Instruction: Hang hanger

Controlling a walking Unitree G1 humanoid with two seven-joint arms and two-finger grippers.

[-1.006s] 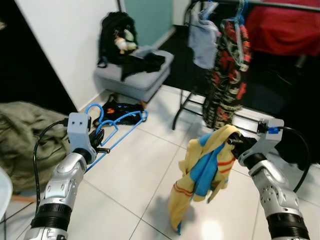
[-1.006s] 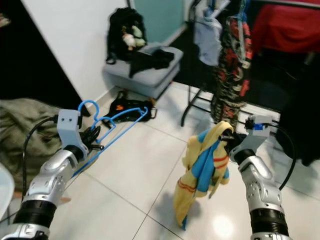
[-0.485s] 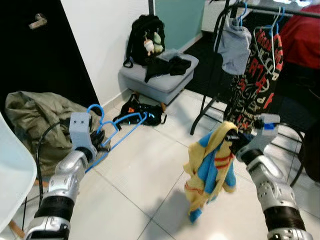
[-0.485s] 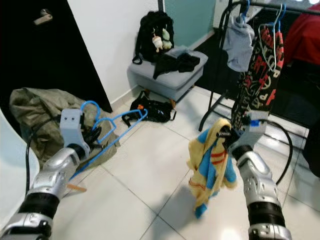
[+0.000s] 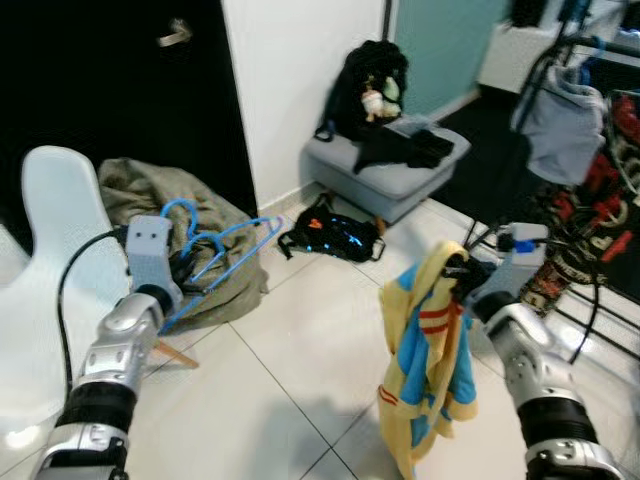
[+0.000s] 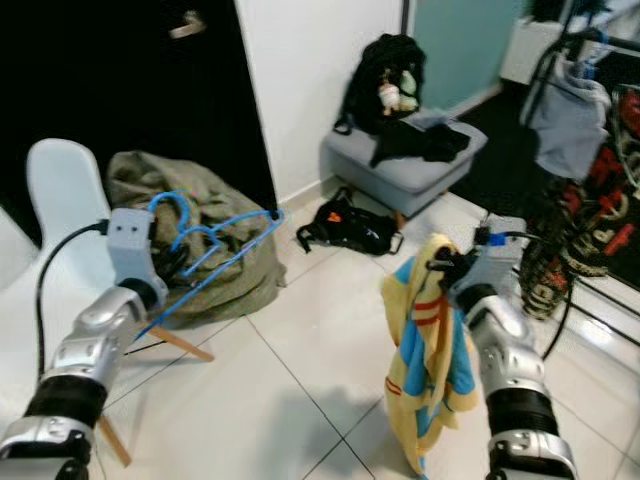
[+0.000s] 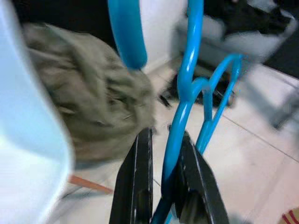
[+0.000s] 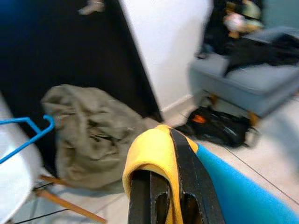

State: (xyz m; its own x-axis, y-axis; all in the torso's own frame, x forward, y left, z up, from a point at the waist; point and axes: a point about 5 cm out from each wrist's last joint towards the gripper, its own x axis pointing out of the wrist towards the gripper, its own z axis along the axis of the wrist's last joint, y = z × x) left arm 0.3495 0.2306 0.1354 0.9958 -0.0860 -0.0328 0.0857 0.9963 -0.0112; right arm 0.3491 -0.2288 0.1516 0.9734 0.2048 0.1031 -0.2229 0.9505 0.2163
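White floor tiles (image 5: pixel 300 380) run from a white wall and a black door to a grey ottoman (image 5: pixel 385 180) and a clothes rack (image 6: pixel 575 60) on the robot's right. One blue hanger is in the left gripper (image 5: pixel 180 272): its two black fingers are closed on the blue wire just below the hook, as the left wrist view shows, and the hook rises above the gripper while the long sides go out toward the right, above the floor. The right gripper (image 5: pixel 458 275) is raised at about the same height, well apart from the hanger, and its fingers are clamped on the top fold of a yellow and blue garment (image 5: pixel 428 360), which hangs down from it, its lower end close above the tiles. Behind the hanger an olive bundle of cloth (image 5: pixel 185 235) lies on the floor beside a white chair (image 5: pixel 55 230). A black backpack (image 5: pixel 365 85) with small toys stands on the ottoman, and a black bag (image 5: pixel 330 235) lies before it. I can read no writing on any of these things.
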